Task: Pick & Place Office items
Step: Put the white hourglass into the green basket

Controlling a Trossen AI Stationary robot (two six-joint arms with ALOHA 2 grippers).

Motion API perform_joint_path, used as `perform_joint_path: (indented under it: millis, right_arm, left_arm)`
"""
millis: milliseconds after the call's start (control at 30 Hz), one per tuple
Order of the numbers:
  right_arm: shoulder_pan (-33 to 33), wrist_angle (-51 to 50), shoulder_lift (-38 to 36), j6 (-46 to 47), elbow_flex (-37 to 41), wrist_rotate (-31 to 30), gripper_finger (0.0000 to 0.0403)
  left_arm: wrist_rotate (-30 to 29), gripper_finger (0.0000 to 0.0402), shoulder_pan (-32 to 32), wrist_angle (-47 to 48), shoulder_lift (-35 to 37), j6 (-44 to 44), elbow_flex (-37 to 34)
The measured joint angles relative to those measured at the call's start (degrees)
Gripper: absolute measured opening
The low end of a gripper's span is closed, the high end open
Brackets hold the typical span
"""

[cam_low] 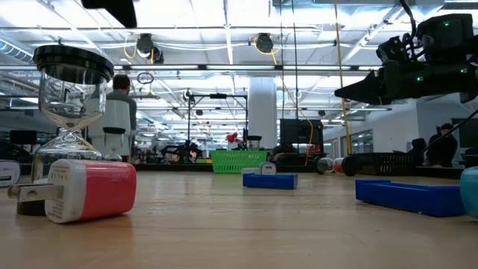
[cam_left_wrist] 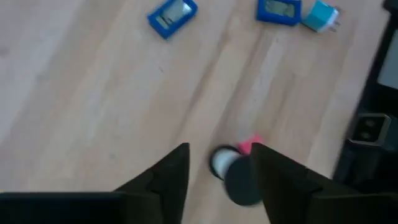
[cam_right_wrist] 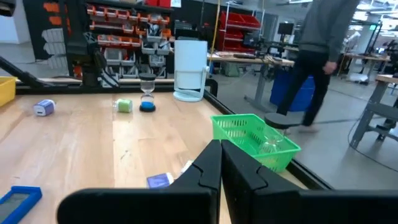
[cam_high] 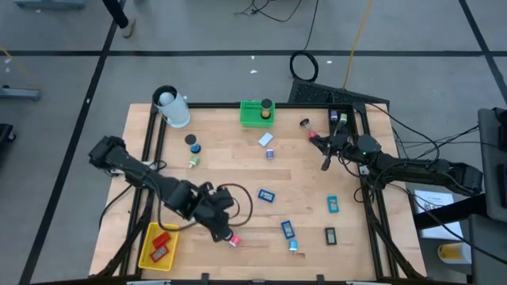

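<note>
Left gripper fingers parted high above red-white plug near the yellow basket; your close won't reach it. Right gripper closed.

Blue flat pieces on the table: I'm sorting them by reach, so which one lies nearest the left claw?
The blue piece at the table's middle, just beyond the left claw; the other blue piece lies farther toward the right arm's side.

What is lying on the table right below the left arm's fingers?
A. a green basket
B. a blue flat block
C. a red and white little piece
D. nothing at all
C: the left wrist view shows the red and white piece below the left gripper's parted fingers.
</note>
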State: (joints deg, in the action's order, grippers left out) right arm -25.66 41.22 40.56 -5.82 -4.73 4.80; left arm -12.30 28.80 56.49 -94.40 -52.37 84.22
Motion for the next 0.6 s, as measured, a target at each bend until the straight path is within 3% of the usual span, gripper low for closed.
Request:
perform_joint_path:
  millis: [267,600]
  right_arm:
    - [1.67,0.54,0.02,-0.7,0.0,-0.04,0.0]
    - [1.84,0.98,0.02,-0.87,0.0,-0.13,0.0]
  left_arm:
    - [5.58,0.0277,2.61,4.65,-7.34,-5.22,8.4]
    - [7.29,0.0377,3.88,6.26,-11.27,-8.17,10.63]
